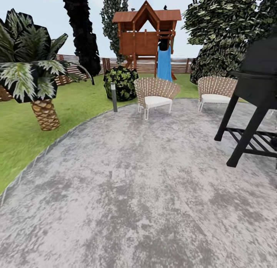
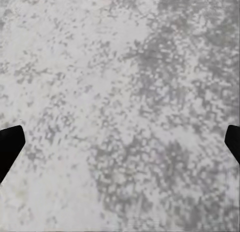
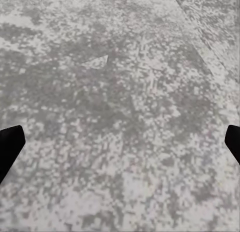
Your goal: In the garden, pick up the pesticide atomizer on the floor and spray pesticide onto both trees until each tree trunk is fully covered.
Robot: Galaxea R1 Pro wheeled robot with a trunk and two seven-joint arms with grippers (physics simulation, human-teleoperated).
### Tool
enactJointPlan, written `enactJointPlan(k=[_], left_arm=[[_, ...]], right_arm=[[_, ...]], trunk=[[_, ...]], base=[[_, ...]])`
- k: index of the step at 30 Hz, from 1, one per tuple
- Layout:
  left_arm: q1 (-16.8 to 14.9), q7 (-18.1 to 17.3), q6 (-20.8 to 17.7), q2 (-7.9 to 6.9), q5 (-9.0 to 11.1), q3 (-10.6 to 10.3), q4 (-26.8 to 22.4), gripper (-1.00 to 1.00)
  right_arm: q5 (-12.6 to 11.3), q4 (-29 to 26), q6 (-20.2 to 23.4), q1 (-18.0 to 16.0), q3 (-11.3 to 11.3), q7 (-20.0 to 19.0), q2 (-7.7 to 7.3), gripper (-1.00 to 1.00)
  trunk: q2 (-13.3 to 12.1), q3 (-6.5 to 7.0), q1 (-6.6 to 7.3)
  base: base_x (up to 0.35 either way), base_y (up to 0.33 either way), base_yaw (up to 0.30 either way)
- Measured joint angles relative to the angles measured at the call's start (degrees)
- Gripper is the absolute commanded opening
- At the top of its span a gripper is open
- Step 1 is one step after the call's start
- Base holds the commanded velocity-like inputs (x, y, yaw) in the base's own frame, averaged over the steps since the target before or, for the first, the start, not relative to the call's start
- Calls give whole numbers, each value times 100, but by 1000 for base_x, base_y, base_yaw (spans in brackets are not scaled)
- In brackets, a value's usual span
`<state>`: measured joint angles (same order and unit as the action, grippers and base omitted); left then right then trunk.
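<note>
Searching is judged to be the step in hand: the slim dark-grey pesticide atomizer cannot be made out on the mottled grey paved floor [image 1: 127,206], so its place cannot be told, and nothing has been picked up yet. In the head view, going left to right, one small palm with a scaly tan trunk [image 1: 45,113] is seen at nine o'clock on the green lawn [image 1: 82,102], one short grey post lamp [image 1: 114,97] and one round dark broad-leaved shrub [image 1: 122,82] at eleven o'clock, one brown wooden playhouse with a blue slide [image 1: 148,39] at twelve o'clock, two woven wicker chairs with white cushions [image 1: 156,91] [image 1: 215,90] at twelve and one o'clock, and one black barbecue stand [image 1: 256,94] at three o'clock. Tall dark foliage [image 1: 82,33] is seen by the brown fence [image 1: 181,66]; no bare trunk is shown. The left gripper [image 2: 120,144] and right gripper [image 3: 120,144] are both held wide apart over bare paving, clamped on nothing. The next move is judged to call for turning until the atomizer is found.
</note>
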<state>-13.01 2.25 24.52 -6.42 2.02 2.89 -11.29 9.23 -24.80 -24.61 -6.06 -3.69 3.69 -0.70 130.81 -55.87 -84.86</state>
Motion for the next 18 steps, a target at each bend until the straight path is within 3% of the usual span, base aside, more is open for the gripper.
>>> enactJointPlan(k=[9, 18], left_arm=[[0, 3, 0, 0, 0, -1, -1, 100], [0, 3, 0, 0, 0, 1, 0, 100]], right_arm=[[0, 0, -2, 0, 0, 0, 0, 100], [0, 0, -1, 0, 0, 0, 0, 100]], trunk=[[0, 0, 0], [0, 0, 0]], base=[[250, 178, -264], [51, 39, -264]])
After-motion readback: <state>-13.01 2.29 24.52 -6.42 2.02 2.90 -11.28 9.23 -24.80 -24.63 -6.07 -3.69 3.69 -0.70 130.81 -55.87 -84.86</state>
